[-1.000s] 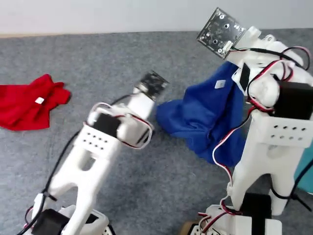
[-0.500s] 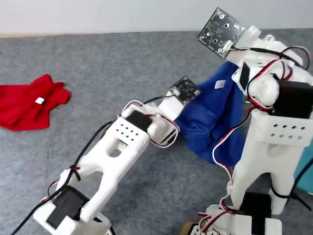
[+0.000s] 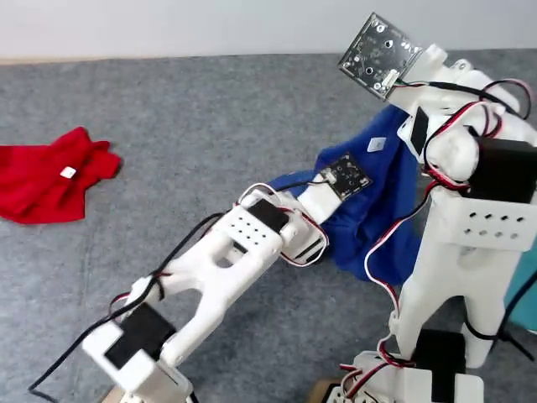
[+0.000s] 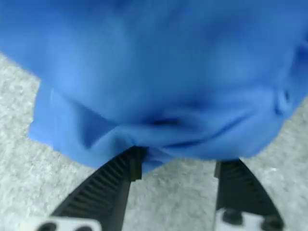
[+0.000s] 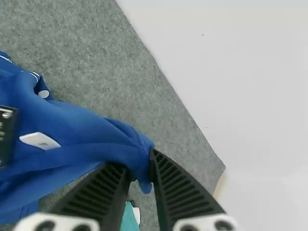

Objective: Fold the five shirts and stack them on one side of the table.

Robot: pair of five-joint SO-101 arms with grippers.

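The crumpled royal-blue cloth shirt [image 3: 386, 185] is found at the right side of the grey felt-covered bench [image 3: 210, 109], partly lifted. Its upper edge is drawn up toward the raised right arm while its lower folds rest on the felt. In the right wrist view, the right claw [image 5: 139, 166] is seen closed tight on a pinched fold of this shirt, with blue fabric bunched between the ribbed black fingers [image 5: 178, 192]. A small white label [image 3: 376, 144] is noted on the blue cloth. The left arm is stretched across the bench from the near-left corner to the shirt's lower edge. The left claw [image 4: 180, 161] is held wide apart at the hem, with one fingertip touching the fabric's edge and the other just beside it; nothing is gripped. A crumpled red cloth shirt [image 3: 50, 180] is recorded at the far left of the bench, well apart from both arms. A piece of teal cloth [image 3: 524, 294] is observed at the right edge.
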